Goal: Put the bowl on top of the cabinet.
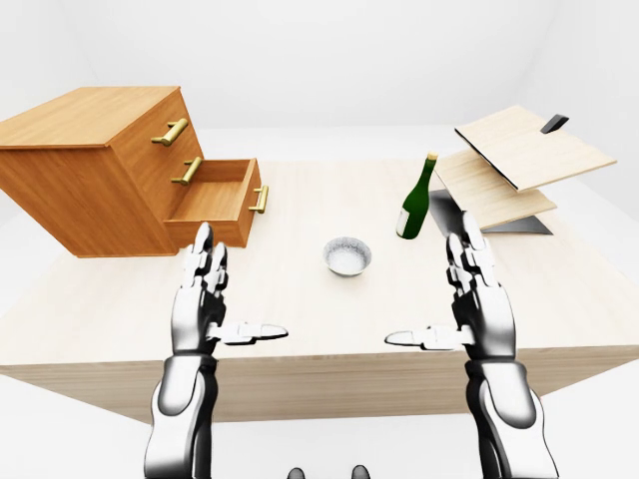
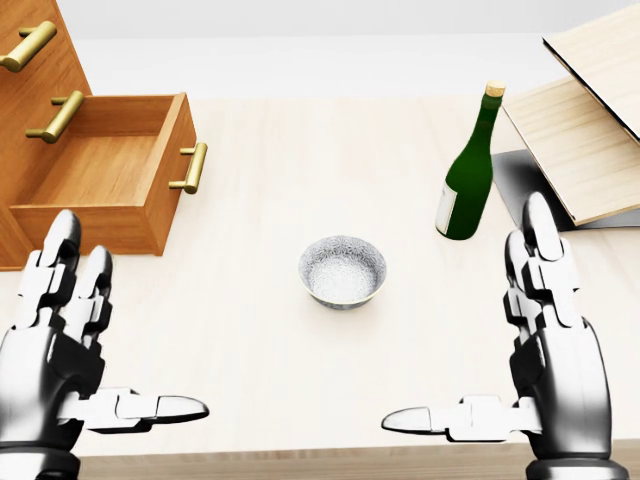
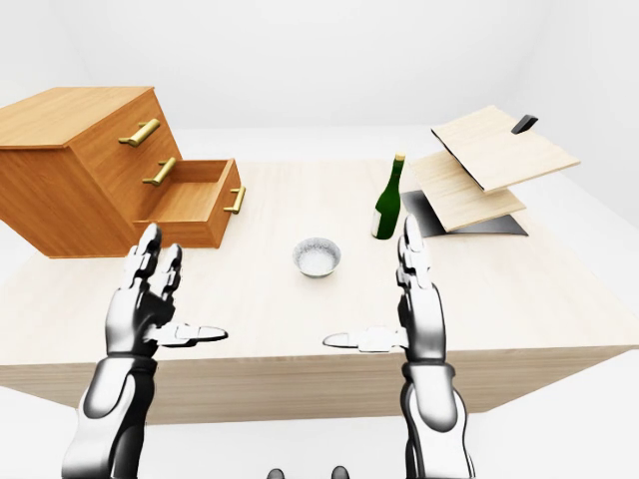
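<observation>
A small silvery-white bowl (image 2: 342, 271) sits upright on the pale wooden table (image 2: 300, 150), near the middle of the head view. The wooden cabinet (image 1: 85, 150) stands at the upper left, its flat top bare and its bottom drawer (image 2: 100, 175) pulled out. My left hand (image 2: 95, 340) hovers open at the lower left, fingers up and thumb pointing inward, well apart from the bowl. Opposite it, my right hand (image 2: 505, 345) is open at the lower right in the mirror pose. Neither hand touches anything.
A green wine bottle (image 2: 467, 170) stands upright, up and to the right of the bowl. Tilted wooden boards (image 1: 519, 160) on a dark stand fill the upper right. The table's near edge (image 1: 319, 384) runs just below my hands.
</observation>
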Controlling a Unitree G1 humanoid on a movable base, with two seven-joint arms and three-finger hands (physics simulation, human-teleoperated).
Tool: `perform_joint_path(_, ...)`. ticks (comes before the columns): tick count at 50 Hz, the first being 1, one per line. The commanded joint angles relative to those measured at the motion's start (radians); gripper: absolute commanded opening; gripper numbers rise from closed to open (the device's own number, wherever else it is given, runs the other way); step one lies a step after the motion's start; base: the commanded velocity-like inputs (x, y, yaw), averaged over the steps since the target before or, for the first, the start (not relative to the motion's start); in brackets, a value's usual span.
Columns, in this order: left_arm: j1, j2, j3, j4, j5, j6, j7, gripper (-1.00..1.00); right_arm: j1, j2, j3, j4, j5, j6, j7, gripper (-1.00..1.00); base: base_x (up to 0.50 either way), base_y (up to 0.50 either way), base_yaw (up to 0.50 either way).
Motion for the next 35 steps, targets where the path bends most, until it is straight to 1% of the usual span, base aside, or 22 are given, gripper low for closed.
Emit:
perform_joint_path(1, 0.032, -0.004, 0.048, -0.163, -0.042, 0.0, -0.02, 1.0, 0.067, 0.009, -0.004, -0.182, -0.034, 0.0, 0.024, 1.0, 0.0, 0.0, 0.0)
perform_joint_path(5, 0.039, -0.006, 0.072, -0.224, -0.064, 0.0, -0.023, 1.0, 0.083, 0.015, -0.001, -0.245, -0.038, 0.0, 0.031, 1.0, 0.0, 0.0, 0.0)
perform_joint_path(9, 0.039, -0.008, 0.09, -0.252, -0.075, 0.0, -0.026, 1.0, 0.087, 0.015, 0.003, -0.248, -0.042, 0.0, 0.034, 1.0, 0.0, 0.0, 0.0)
perform_joint_path(10, 0.043, -0.009, 0.09, -0.255, -0.072, 0.0, -0.027, 1.0, 0.087, 0.005, 0.013, -0.241, -0.066, 0.0, 0.039, 1.0, 0.0, 0.0, 0.0)
perform_joint_path(15, 0.04, -0.012, 0.09, -0.253, -0.067, 0.0, -0.027, 1.0, 0.091, 0.01, 0.011, -0.255, -0.071, 0.0, 0.045, 1.0, 0.0, 0.05, 0.0)
perform_joint_path(25, 0.041, -0.015, 0.095, -0.26, -0.088, 0.0, -0.022, 1.0, 0.087, 0.012, 0.016, -0.242, -0.081, 0.0, 0.048, 1.0, 0.0, 0.5, 0.0)
perform_joint_path(35, 0.046, -0.014, 0.093, -0.267, -0.087, 0.0, -0.024, 1.0, 0.086, 0.008, 0.027, -0.239, -0.082, 0.0, 0.047, 1.0, 0.0, 0.5, 0.0)
